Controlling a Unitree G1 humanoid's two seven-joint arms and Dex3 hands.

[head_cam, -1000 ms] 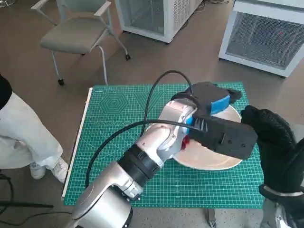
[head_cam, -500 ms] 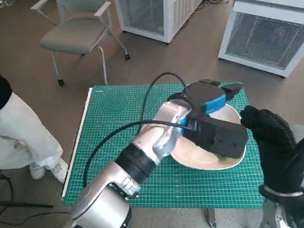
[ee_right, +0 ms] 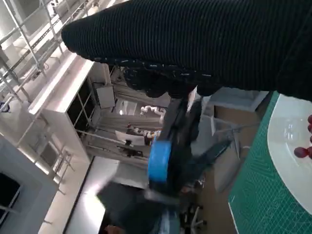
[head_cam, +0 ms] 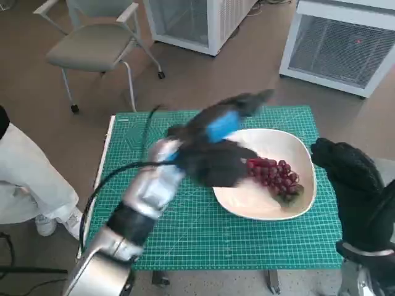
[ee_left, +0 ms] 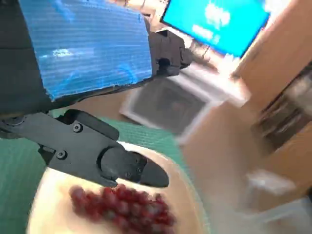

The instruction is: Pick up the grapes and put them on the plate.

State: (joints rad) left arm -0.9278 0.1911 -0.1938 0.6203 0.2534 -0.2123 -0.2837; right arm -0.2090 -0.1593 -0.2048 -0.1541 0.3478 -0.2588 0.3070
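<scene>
One bunch of grapes (head_cam: 275,177) lies on the plate (head_cam: 245,200), its long axis running from the plate's middle toward the near right rim. Left hand (head_cam: 217,148) hovers beside it, fingers spread, empty. Right hand (head_cam: 347,169) hangs past the plate's right rim; I cannot tell its grip.

We see our left forearm (head_cam: 145,197) in pale silver with a black collar band, a black cable (head_cam: 108,179) looping beside it; our left hand (head_cam: 216,148) is black, blue tape across its back, screws showing on its black fingers (ee_left: 97,156); our right hand (head_cam: 352,179) wears a black knitted glove.
</scene>
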